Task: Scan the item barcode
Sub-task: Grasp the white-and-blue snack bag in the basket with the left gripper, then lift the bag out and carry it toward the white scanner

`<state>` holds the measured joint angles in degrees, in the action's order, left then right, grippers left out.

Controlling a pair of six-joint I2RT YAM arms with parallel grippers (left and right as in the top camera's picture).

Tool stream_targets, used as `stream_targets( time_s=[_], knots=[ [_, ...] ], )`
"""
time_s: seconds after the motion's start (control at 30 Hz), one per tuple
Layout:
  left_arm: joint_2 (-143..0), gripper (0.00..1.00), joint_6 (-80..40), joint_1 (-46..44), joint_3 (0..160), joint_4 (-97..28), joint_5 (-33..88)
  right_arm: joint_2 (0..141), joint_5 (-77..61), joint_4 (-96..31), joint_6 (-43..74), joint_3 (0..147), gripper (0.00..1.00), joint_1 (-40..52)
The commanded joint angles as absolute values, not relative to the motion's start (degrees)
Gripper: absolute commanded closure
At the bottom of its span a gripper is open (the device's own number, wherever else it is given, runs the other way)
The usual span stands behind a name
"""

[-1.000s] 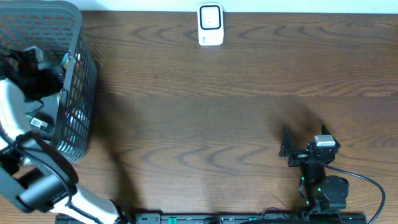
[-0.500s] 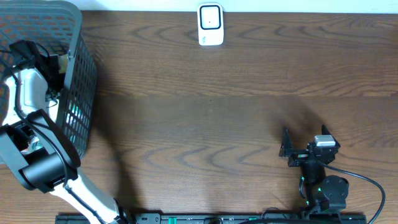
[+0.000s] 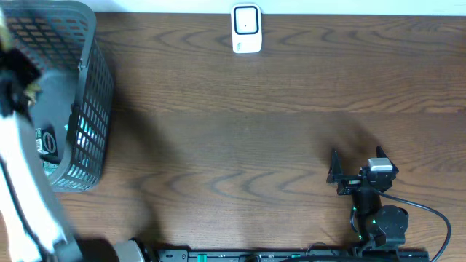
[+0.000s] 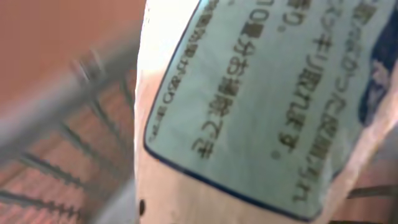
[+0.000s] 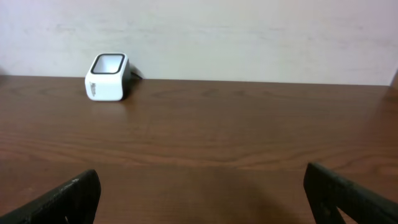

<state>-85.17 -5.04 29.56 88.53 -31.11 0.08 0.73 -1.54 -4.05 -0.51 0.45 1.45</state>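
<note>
One packet (image 4: pixel 261 93), pale green label with Japanese print, fills the left wrist view, tilted, basket bars behind it. One grey mesh basket (image 3: pixel 91 80). Left gripper (image 3: pixel 18 73) sits over the basket's inside; fingers closed, apparently on the packet, which hides them. The white left arm crosses the basket's near rim. One white barcode scanner (image 3: pixel 246 29), well right of the basket at the table's far edge. Right gripper (image 3: pixel 335 173), far right of the basket, low over the wooden table (image 3: pixel 218 145), fingers (image 5: pixel 68 199) spread wide, holding nothing.
</note>
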Motion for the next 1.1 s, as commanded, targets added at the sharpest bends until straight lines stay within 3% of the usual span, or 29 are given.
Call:
stream_targets(
  time_s=[0.0, 0.07, 0.13, 0.23, 0.3, 0.5, 0.83, 1.07],
  knots=[
    [-73.80, 0.93, -8.49, 29.61, 89.82, -27.81, 7.51, 0.56, -1.50, -4.27, -0.93, 0.32, 0.01, 1.17],
    [-69.97, 0.93, -11.53, 29.56, 89.82, -26.81, 8.23, 0.56, -1.50, -4.27, -0.93, 0.32, 0.01, 1.17],
    [-65.12, 0.93, -22.13, 28.69, 89.80, -26.74, 9.91, 0.56, -1.50, -4.27, -0.95, 0.32, 0.01, 1.17],
    [-63.07, 0.93, -29.71, 24.69, 89.80, -26.30, 18.48, 0.56, -1.50, -4.27, -0.95, 0.32, 0.01, 1.17],
    [-63.61, 0.93, -30.74, 18.39, 89.80, -25.82, 24.05, 0.56, -1.50, -4.27, -0.93, 0.32, 0.01, 1.17],
    [-71.57, 0.93, -27.92, -2.15, 89.73, -28.86, 24.36, 0.56, -1.50, -4.27, -0.95, 0.32, 0.01, 1.15],
    [-96.53, 0.93, -30.87, -23.92, 89.73, -31.83, -1.10, 0.56, -1.48, -4.27, -0.93, 0.32, 0.01, 1.17],
    [-109.89, 0.93, -31.22, -30.65, 89.73, -28.08, -3.66, 0.56, -1.50, -4.27, -0.93, 0.32, 0.01, 1.15]
  ],
)
